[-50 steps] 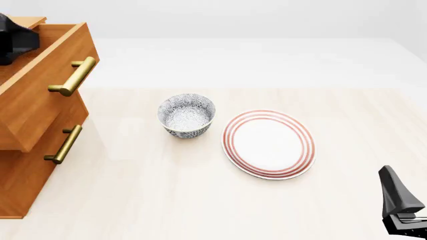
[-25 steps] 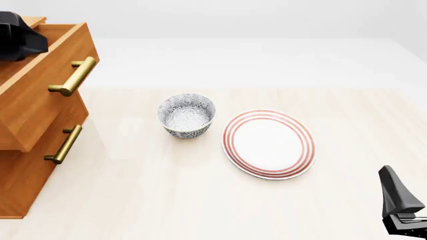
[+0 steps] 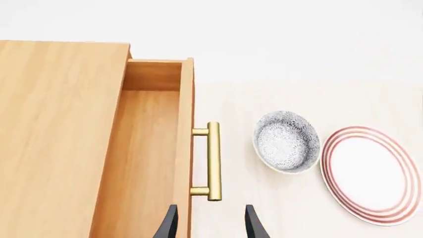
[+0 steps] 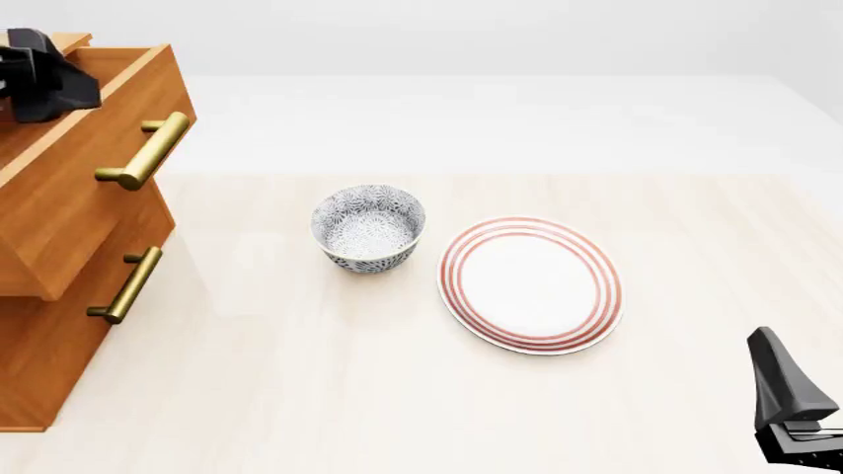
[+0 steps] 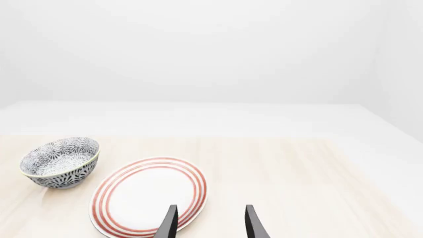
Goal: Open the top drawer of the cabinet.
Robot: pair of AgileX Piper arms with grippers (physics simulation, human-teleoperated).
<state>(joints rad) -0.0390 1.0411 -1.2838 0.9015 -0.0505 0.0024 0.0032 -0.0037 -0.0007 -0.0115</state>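
Note:
The cabinet (image 4: 53,365) stands at the table's left edge, orange-brown wood with brass bar handles. Its top drawer (image 4: 79,197) is pulled well out, and the left wrist view shows its plain wood inside (image 3: 148,163) and its brass handle (image 3: 213,161). My left gripper (image 4: 46,79) hovers above the drawer's back part, open and holding nothing. In the left wrist view the gripper (image 3: 210,227) sits clear of the handle, its fingers apart. My right gripper (image 4: 771,346) rests open at the near right corner, far from the cabinet; the right wrist view shows it (image 5: 210,224) empty.
A blue-patterned bowl (image 4: 369,227) sits mid-table with a red-ringed white plate (image 4: 530,284) to its right. The second drawer, closed, shows its handle (image 4: 125,286) under the open one. The pale wooden tabletop (image 4: 330,395) stretches in front of the cabinet.
My left gripper has lifted slightly and shifted a little to the right above the open drawer. The drawer, bowl, plate and right arm have not moved.

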